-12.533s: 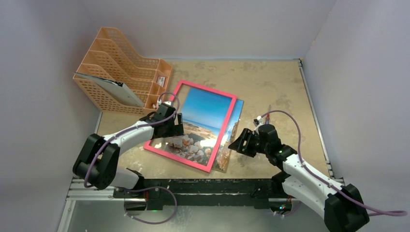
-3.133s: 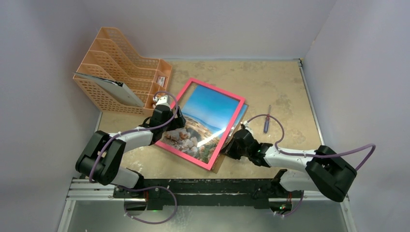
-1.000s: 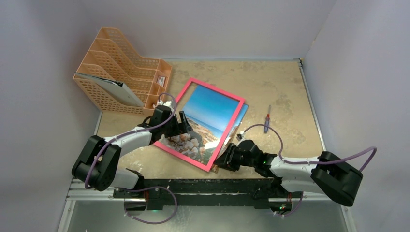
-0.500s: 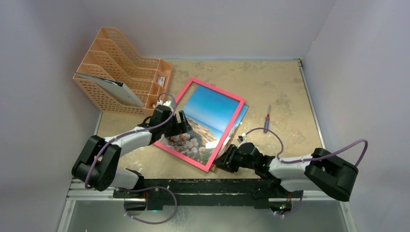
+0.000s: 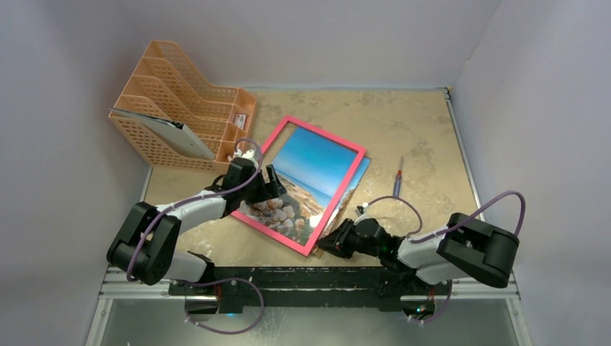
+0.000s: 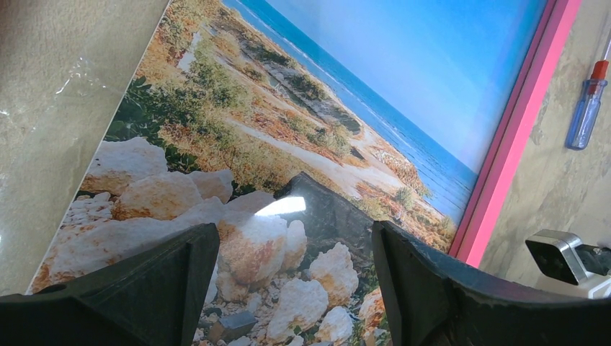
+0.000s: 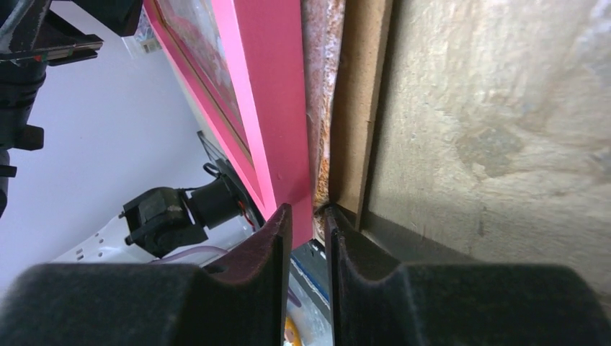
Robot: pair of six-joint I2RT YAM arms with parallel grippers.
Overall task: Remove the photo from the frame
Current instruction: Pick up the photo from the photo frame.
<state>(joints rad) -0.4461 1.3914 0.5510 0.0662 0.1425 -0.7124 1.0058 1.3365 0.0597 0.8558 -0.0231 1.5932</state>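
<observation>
Right gripper has swung from the frame's right edge to its near corner. Its jaws are narrowed at the seam where the photo, lying under the frame, meets the backing board; grip not discernible. Left gripper is spread wide over the frame. Risk: pinching the board too, dragging the frame. Mottled beige tabletop; pale walls.

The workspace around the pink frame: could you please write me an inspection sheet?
Surface: mottled tan table.
Job's things: frame face up; photo shows through it, poking past its right edge; backing board underneath.
Clutter: orange file rack back left; screwdriver right of frame.
Grippers: left gripper open over photo; right gripper at frame's near corner, jaws nearly together, grip unclear.
Cables: purple cables loop off both arms.
Surroundings: pale walls around.
</observation>
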